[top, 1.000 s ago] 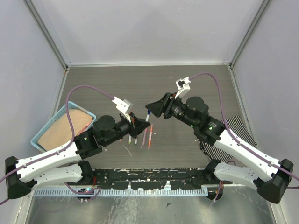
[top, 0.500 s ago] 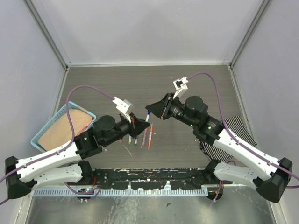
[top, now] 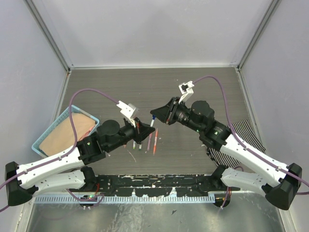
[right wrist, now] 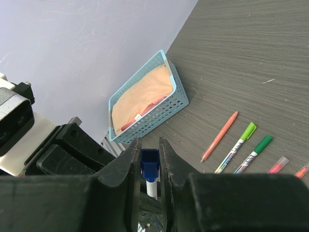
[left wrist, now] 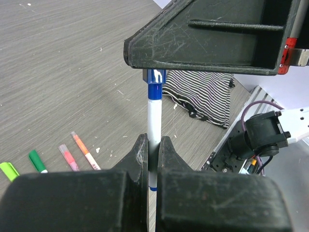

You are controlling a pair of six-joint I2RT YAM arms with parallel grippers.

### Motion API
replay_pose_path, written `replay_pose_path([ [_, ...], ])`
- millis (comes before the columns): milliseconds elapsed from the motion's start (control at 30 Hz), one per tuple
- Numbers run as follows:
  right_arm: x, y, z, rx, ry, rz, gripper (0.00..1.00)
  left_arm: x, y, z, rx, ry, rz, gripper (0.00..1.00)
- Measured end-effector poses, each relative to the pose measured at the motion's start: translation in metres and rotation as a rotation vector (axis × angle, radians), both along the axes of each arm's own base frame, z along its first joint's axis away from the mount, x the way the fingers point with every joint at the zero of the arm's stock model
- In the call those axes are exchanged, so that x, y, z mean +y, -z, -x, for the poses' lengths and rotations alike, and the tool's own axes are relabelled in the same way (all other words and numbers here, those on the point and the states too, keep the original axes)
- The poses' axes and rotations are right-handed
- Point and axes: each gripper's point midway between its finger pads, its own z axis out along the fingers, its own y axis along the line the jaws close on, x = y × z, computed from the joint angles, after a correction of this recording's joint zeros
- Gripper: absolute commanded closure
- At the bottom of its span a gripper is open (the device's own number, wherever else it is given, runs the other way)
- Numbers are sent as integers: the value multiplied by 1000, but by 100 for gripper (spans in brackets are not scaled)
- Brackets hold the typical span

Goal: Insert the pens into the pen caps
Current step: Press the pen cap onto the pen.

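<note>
Grey table (top: 145,87) is carrying a blue basket (right wrist: 159,116) off left and spare pens (right wrist: 219,137) lying loose mid-table; left gripper (left wrist: 153,145) is clamping a white pen (left wrist: 154,118) mid-air; right gripper (right wrist: 148,144) is pinching the blue cap (right wrist: 150,164) over its tip.

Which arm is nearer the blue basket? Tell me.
Left. The left arm runs close beside the blue basket, along its right side. The right arm lies across the table from it, over the striped cloth.
</note>
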Motion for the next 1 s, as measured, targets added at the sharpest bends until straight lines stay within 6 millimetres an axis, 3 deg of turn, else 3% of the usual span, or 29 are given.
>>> replay_pose_path([
  [1000,-10,33,24,17,130,-6,99,-9,20,18,26,107,-76,100],
])
